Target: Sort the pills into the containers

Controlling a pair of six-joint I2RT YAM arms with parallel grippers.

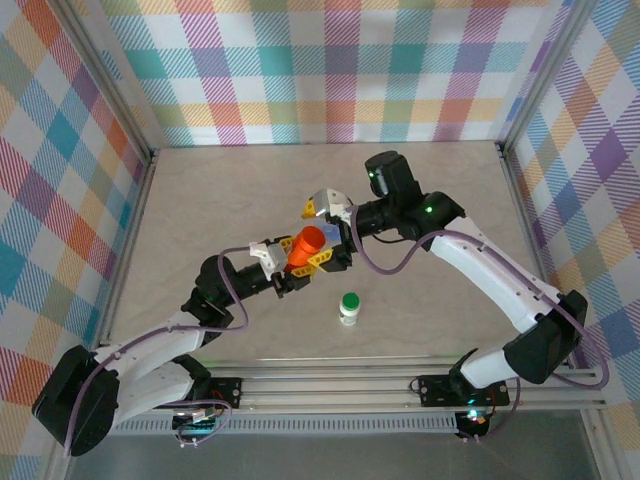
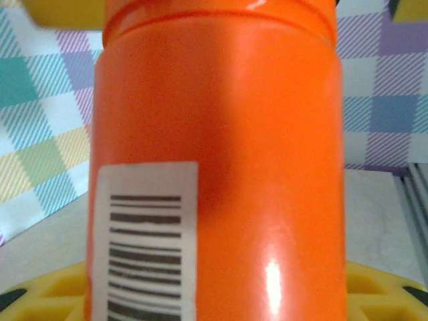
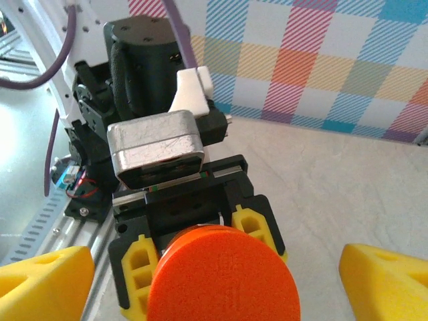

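The orange bottle (image 2: 221, 167) is sitting clamped in the left hand (image 1: 303, 260), tilted above the tabletop (image 1: 220, 200); the right hand (image 3: 214, 284) is standing wide open on either side of its top.

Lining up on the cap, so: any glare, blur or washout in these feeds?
Left wrist: glare spot low on the orange bottle, barcode label soft. Right wrist: orange cap fairly sharp, yellow fingertips blurred, left edge washed out. Top external: evenly lit, clear.
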